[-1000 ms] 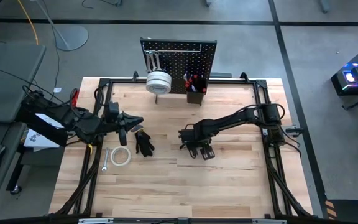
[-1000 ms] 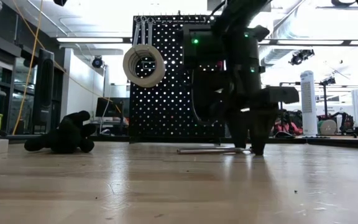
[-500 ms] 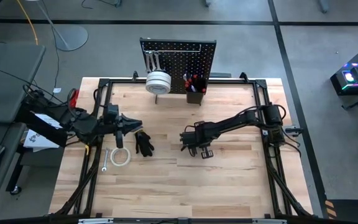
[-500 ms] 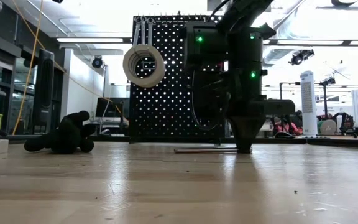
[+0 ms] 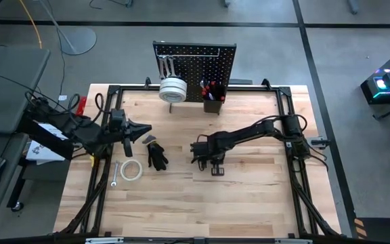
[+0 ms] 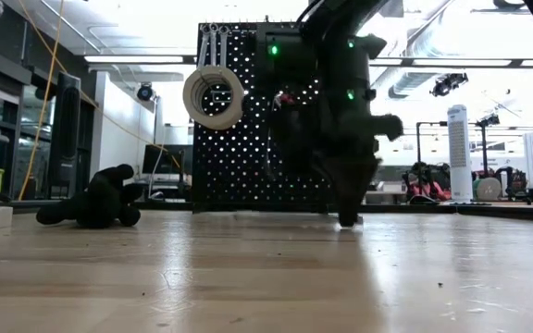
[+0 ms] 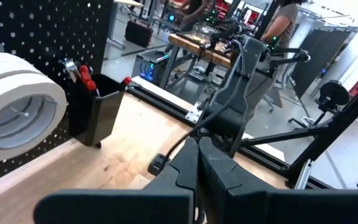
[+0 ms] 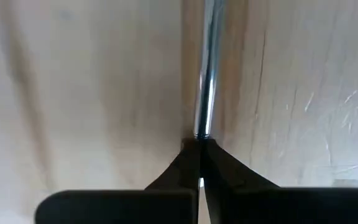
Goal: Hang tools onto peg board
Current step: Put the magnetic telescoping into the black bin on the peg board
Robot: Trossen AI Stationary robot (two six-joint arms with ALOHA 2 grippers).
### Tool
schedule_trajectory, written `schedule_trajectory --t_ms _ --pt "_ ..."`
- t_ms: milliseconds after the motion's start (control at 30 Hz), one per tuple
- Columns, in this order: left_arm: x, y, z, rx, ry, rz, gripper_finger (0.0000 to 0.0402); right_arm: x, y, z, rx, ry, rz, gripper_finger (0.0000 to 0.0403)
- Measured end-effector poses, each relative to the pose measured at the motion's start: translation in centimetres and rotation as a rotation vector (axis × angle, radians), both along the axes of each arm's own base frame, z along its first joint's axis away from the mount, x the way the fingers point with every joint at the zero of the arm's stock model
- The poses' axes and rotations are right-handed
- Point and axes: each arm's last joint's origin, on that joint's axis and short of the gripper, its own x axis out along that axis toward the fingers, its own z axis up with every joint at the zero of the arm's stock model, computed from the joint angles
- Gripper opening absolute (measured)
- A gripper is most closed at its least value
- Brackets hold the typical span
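Three wrenches [image 5: 166,66] and tape rolls [image 5: 172,89] hang on the peg board [image 5: 195,57]; a wrench, tape [image 5: 131,170] wait. Right gripper [image 8: 199,152] pinches a wrench [image 8: 207,68]; left gripper [image 5: 144,129] closed, empty.

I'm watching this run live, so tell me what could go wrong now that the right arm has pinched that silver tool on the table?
1. The right pincer is shut on only the end of the thin silver tool, so it may swing or slip when lifted.
2. The peg board already carries tape rolls and a bin; a dangling tool could knock them.
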Motion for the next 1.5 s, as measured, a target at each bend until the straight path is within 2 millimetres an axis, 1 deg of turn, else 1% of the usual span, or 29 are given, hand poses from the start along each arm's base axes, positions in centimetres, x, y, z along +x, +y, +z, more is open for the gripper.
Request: schedule_trajectory --t_ms 200,433,533,633,733,800,967,1100,1167,1267,1367,1500 --pt "-0.6 0.3 0.3 0.006 -0.018 -0.003 0.0000 -0.3 -0.4 2.9 0.038 -0.075 -0.079 0.0000" --pt "-1.0 0.5 0.6 0.037 -0.022 -0.002 0.0000 -1.5 0.2 6.7 0.062 -0.155 -0.140 0.0000" --pt "-1.0 0.6 0.5 0.047 -0.016 0.017 0.0000 -2.4 0.3 8.9 0.062 -0.203 -0.194 0.0000" --pt "-1.0 0.6 0.4 0.060 -0.008 0.033 0.0000 -3.6 0.0 11.8 0.035 -0.290 -0.283 0.0000" --pt "-1.0 0.6 0.4 0.065 -0.007 0.036 0.0000 -4.9 -1.0 15.1 0.030 -0.423 -0.433 0.0000" --pt "-0.9 0.7 0.5 0.063 -0.011 0.045 0.0000 -5.5 -1.8 17.3 0.064 -0.552 -0.544 0.0000" --pt "-0.8 0.9 0.8 0.023 -0.049 0.055 0.0000 -5.8 -3.9 22.6 0.245 -0.947 -0.793 0.0000" --pt "-0.3 0.8 1.4 0.008 -0.105 0.016 0.0000 -5.6 -5.0 25.4 0.414 -1.191 -0.926 0.0000" --pt "0.1 0.6 1.5 0.019 -0.118 -0.004 0.0000 -5.2 -4.9 26.8 0.518 -1.321 -0.938 0.0000" --pt "0.8 0.2 1.7 0.038 -0.138 -0.017 0.0000 -4.9 -4.1 28.6 0.615 -1.505 -0.877 0.0000" --pt "2.0 -0.2 2.0 0.096 -0.171 -0.017 0.0000 -5.0 -3.6 29.3 0.600 -1.585 -0.824 0.0000" --pt "3.9 -0.6 2.9 0.237 -0.234 -0.007 0.0000 -5.0 -2.7 29.5 0.496 -1.627 -0.691 0.0000"
